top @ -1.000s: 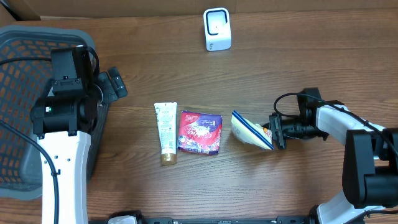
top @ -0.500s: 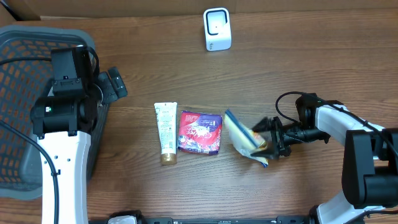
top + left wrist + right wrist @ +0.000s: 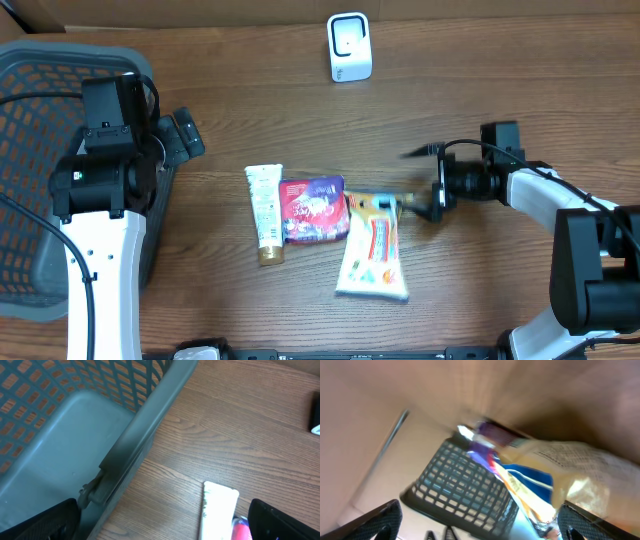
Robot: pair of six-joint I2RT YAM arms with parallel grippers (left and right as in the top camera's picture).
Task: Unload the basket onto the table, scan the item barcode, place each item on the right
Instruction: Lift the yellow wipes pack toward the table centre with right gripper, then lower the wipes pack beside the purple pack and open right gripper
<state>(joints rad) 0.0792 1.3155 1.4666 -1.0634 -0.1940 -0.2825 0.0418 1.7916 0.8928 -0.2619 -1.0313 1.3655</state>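
Observation:
A flat orange and white snack packet [image 3: 372, 247] lies on the table, its top end next to the red and purple pouch [image 3: 312, 210]. My right gripper [image 3: 425, 184] stands open just right of the packet's top end, with nothing between its fingers. In the blurred right wrist view the packet [image 3: 580, 470] fills the right side, near the right fingertip [image 3: 600, 522]. The white scanner [image 3: 349, 47] stands at the back centre. My left gripper [image 3: 180, 135] is open beside the basket, far from the packet. No barcode can be made out.
A white tube [image 3: 265, 212] lies left of the pouch, and it shows in the left wrist view [image 3: 217, 510] too. The grey mesh basket [image 3: 40, 240] fills the left side, with its rim [image 3: 135, 445] close to my left fingers. Bare wood lies in front of the scanner.
My right gripper has opened and let go of the packet, which dropped flat onto the table against the pouch. The gripper drew back a little. The left arm stayed still.

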